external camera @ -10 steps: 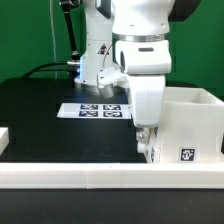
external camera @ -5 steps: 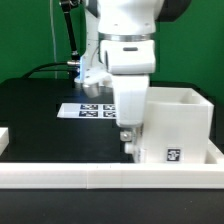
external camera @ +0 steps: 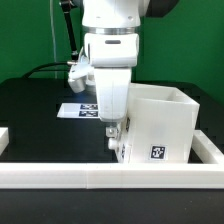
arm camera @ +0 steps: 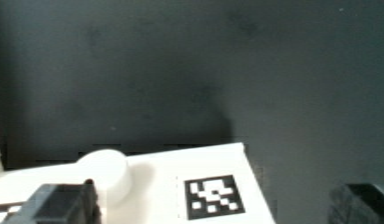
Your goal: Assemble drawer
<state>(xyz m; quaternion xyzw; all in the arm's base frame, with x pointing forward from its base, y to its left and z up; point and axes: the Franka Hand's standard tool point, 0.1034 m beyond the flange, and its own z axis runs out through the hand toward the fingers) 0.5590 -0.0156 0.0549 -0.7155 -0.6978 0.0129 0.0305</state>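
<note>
The drawer's large white casing (external camera: pixel 165 125) stands on the black table at the exterior view's right, open side up, with a square tag on its near face. My gripper (external camera: pixel 115 142) reaches down at the casing's left wall, low by the table. In the wrist view the gripper (arm camera: pixel 215 205) has its dark fingers (arm camera: pixel 64 203) far apart. A white tagged face of the casing (arm camera: pixel 180 165) lies between them, with a gap on one side. The two shallow trays are out of view.
The marker board (external camera: pixel 80 110) lies on the table behind the gripper. A long white border rail (external camera: pixel 100 178) runs along the front, and another rail (external camera: pixel 212 150) runs at the right. A white piece (external camera: pixel 3 137) shows at the left edge.
The gripper and the casing have moved together toward the exterior view's left, away from the right rail.
</note>
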